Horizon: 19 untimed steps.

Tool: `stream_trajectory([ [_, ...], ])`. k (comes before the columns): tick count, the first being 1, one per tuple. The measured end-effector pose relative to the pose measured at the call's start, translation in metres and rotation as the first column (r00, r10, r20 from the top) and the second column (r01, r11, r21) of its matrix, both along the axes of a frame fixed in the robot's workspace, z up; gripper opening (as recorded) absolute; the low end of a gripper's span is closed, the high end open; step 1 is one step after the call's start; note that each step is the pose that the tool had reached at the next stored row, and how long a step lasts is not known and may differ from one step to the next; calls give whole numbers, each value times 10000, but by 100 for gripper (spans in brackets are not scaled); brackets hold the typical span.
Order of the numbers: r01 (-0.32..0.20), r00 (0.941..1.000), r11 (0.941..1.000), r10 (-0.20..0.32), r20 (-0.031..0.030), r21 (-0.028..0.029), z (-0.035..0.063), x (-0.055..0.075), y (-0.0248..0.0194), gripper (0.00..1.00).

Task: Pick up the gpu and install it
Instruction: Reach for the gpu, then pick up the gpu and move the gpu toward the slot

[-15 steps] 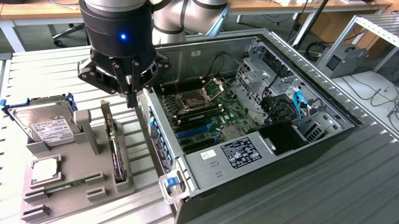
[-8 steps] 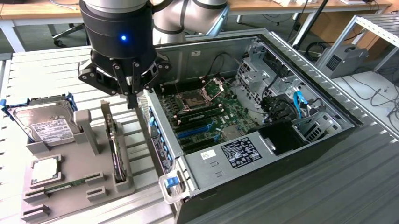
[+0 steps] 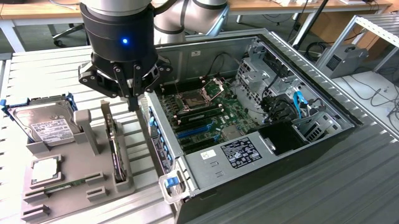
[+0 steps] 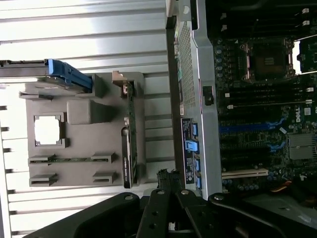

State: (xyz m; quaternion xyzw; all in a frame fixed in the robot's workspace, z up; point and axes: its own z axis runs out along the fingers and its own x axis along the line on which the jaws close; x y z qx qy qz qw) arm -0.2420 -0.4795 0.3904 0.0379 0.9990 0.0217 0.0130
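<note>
While the black multi-fingered gripper point(image 3: 132, 105) hangs pinched shut on nothing, just above the case-side edge of the grey plastic parts holder point(image 3: 93, 135), items stand thus. Gpu point(image 3: 115, 144), thin green-and-black card with silver end bracket: upright on edge in the holder's slot. Silver hard drive with white label point(image 3: 46, 123): holder's opposite side. Open black-and-silver computer case point(image 3: 262, 154): just beside holder.

The gpu point(image 3: 116, 148) is a thin card with a green board edge, a dark shroud and a silver bracket at its far end. It stands upright on its long edge in a slot of the grey holder point(image 3: 68, 186), just beside the open computer case point(image 3: 206, 163), on the exterior view's left.
</note>
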Motion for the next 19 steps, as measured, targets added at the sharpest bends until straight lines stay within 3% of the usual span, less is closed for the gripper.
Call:
stream_trajectory([
  [2, 0, 10000, 10000, 0, 0, 0, -3, -1, -39, 11],
  [4, 0, 10000, 10000, 0, 0, 0, -7, -11, -131, 11],
  [7, 1, 10000, 10000, -1, 1, 1, -7, -11, -131, 11],
  [8, 0, 10000, 10000, 0, 1, 1, -7, -11, -131, 30],
  [9, 0, 10000, 10000, 0, 1, 0, -7, -11, -131, 42],
  [15, 0, 10000, 10000, 0, 0, 0, -89, -18, -131, 42],
  [19, 0, 10000, 10000, 0, 0, 0, -206, -23, -131, 42],
])
